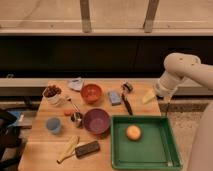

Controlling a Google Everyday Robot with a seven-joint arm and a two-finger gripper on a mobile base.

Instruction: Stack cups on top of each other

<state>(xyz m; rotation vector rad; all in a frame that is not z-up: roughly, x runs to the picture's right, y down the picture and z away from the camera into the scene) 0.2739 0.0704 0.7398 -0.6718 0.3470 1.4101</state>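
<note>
A light blue plastic cup (53,125) stands upright near the table's left front. A shiny silver metal cup (76,118) stands a short way to its right, close against the purple bowl (96,121). The two cups stand apart, side by side. My white arm (182,70) reaches in from the right. Its gripper (164,100) hangs over the table's right edge, far from both cups.
An orange-red bowl (91,93) and a white bowl of red fruit (52,95) stand at the back. A green tray (160,155) holding an orange (133,132) fills the front right. A banana (67,149), dark block (87,148), blue sponge (115,97) and black brush (127,102) lie around.
</note>
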